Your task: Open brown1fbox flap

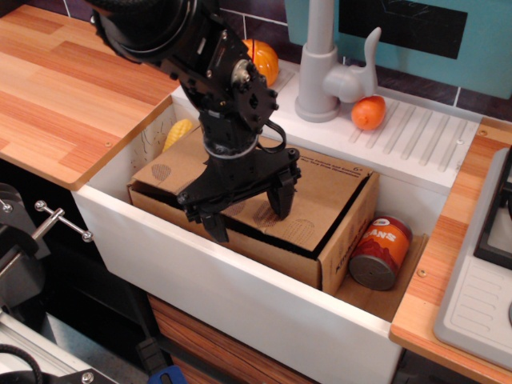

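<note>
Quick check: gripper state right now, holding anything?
Gripper: open, fingers spread over the flap of the brown1fbox, holding nothing.

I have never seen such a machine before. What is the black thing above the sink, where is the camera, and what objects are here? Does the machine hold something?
The black thing is a robot arm; its end is a gripper with two fingers. One camera looks down from above and in front of a toy kitchen counter. In the white sink lies a brown cardboard box, its flap down but with a dark gap along its front edge. Beside the box lies an orange-labelled tin can. A yellow object sits behind the box, and two orange fruits rest near the grey tap. The gripper is open just over the flap's front edge and holds nothing.
</note>
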{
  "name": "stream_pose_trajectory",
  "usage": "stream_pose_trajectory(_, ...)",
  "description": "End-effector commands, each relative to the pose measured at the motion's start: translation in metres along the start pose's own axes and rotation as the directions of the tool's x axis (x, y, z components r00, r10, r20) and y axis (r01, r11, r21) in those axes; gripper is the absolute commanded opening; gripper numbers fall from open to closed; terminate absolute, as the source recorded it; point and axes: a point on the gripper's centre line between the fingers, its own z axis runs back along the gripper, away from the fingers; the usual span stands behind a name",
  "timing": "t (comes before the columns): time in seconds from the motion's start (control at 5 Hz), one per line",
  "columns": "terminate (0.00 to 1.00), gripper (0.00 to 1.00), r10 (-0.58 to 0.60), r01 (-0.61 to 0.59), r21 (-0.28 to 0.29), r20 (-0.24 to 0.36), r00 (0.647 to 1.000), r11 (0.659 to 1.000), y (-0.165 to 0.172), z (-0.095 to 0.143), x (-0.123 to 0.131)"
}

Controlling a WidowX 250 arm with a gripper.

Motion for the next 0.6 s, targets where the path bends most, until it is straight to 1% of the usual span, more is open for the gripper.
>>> stream_pose_trajectory(0.0, 0.00, 1.00, 0.008, -0.007, -0.053, 0.009, 1.000, 0.999, -0.020, 0.009, 0.013)
stream_pose_trajectory(0.2, 0.00, 1.00, 0.016, -0.015, -0.118, 0.008, 1.000, 0.993, -0.015, 0.015, 0.011)
stream_pose_trajectory(0.4, 0.00, 1.00, 0.018, -0.010, -0.144, 0.058, 0.998, 0.990, -0.009, 0.020, 0.006)
